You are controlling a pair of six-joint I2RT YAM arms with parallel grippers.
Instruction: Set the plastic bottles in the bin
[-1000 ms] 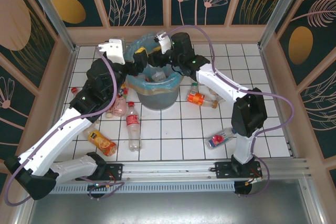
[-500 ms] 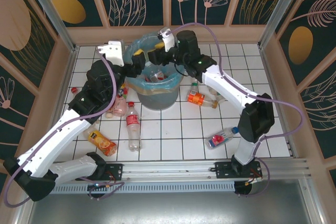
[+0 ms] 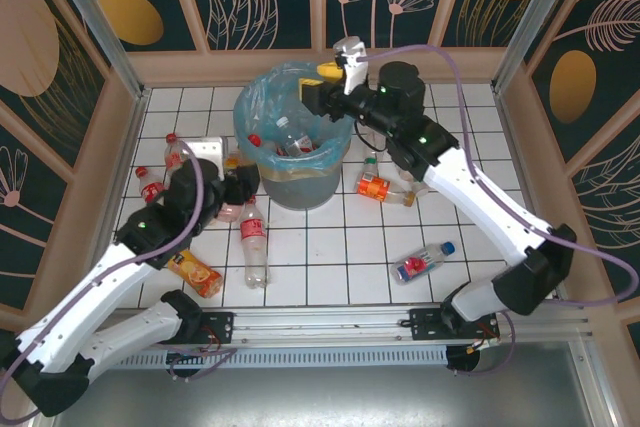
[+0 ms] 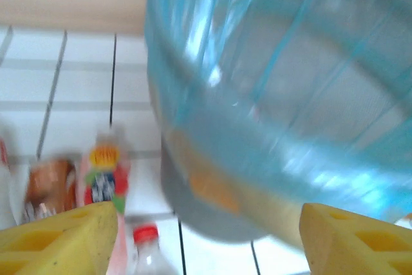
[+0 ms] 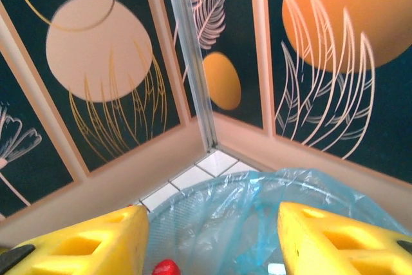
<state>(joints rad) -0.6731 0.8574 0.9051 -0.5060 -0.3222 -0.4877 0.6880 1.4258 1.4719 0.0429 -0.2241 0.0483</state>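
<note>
The grey bin point(image 3: 300, 182) with its light-blue bag point(image 5: 257, 223) stands mid-floor and holds clear plastic bottles point(image 3: 291, 137), one with a red cap point(image 5: 166, 267). My right gripper point(image 3: 318, 87) hovers over the bin's back rim, open, with nothing between its yellow fingers point(image 5: 84, 243). My left gripper point(image 3: 245, 183) is at about rim height beside the bin's left wall point(image 4: 212, 204), open and empty. Close by it lie a red-capped bottle point(image 4: 145, 236) and a pink-labelled bottle point(image 4: 103, 178). In the top view, bottles lie on the tiles: a red-labelled one point(image 3: 254, 234), an orange one point(image 3: 192, 269), another orange one point(image 3: 375, 187) and a blue-capped one point(image 3: 421, 264).
More bottles lie by the left wall point(image 3: 152, 187), some behind my left arm. Wooden walls and metal posts point(image 5: 193, 62) enclose the tiled floor. A rail point(image 3: 330, 322) runs along the near edge.
My left arm has pulled back from above the bin and dropped lower at its left side. My right gripper has shifted right along the bin's back rim.
</note>
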